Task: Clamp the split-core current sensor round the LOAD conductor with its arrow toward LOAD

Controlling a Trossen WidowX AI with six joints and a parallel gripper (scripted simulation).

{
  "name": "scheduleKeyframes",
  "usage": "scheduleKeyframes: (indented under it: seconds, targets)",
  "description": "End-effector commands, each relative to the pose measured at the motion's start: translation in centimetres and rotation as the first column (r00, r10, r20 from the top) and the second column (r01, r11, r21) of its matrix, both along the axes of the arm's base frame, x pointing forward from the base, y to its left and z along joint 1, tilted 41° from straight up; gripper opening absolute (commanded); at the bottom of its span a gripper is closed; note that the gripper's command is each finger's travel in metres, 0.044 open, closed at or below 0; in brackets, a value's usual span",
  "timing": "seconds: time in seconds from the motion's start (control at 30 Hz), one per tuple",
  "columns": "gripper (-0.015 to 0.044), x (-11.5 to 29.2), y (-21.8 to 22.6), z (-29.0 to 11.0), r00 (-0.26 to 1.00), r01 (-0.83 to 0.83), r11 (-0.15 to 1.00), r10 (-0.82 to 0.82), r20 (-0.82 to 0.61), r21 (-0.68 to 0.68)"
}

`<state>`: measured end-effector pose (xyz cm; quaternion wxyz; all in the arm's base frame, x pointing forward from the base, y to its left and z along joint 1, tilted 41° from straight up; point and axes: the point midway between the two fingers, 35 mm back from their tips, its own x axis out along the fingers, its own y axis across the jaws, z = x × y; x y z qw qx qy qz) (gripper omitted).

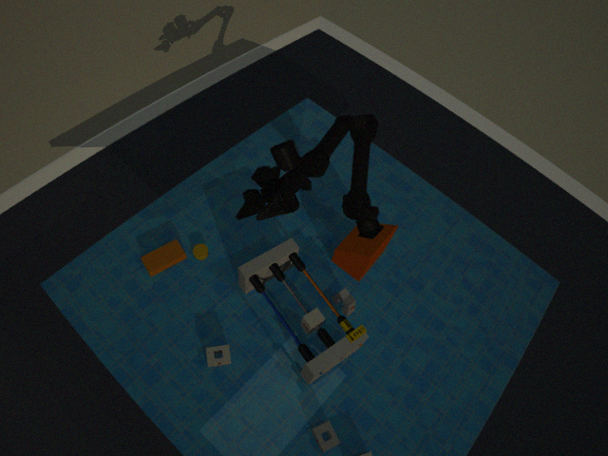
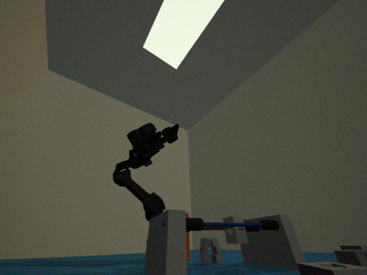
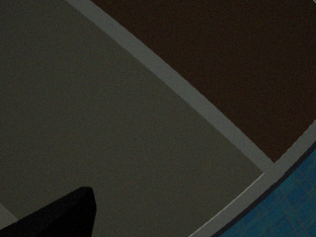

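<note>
The fixture has two white end blocks (image 1: 267, 259) (image 1: 333, 360) with three conductors between them: blue (image 1: 279, 316) (image 2: 232, 224), grey and orange (image 1: 321, 293). A yellow LOAD marker (image 1: 356, 333) sits at the near end of the orange conductor. The open white split-core sensor (image 1: 343, 302) (image 2: 210, 251) stands on the mat beside the orange conductor. Another white sensor (image 1: 315, 316) (image 2: 235, 234) sits on the grey conductor. My gripper (image 1: 257, 209) (image 2: 171, 134) is open and empty, high above the mat beyond the fixture's far end. The wrist view shows only one dark finger (image 3: 49, 233).
An orange block (image 1: 163, 256) and a yellow disc (image 1: 199, 252) lie at the left. The arm stands on an orange base (image 1: 366, 247).
</note>
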<state>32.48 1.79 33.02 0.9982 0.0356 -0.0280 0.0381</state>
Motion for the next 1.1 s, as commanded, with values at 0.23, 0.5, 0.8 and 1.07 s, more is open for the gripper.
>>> scheduleKeyframes:
  seconds: [0.23, 0.5, 0.8, 1.07]
  targets:
    - [0.0440, 0.4, -0.6, -2.6, 0.994, 0.052, 0.997, -0.058, -0.096, -0.063]
    - [0.0440, 3.5, 7.0, -13.7, 0.833, -0.073, 0.990, -0.005, -0.553, -0.119]
    - [0.0440, 0.0, 14.6, -26.1, 0.503, -0.282, 0.879, -0.206, -0.839, -0.385]
    - [0.0440, -5.8, 18.0, -33.2, 0.381, -0.511, 0.584, -0.503, -0.775, -0.630]
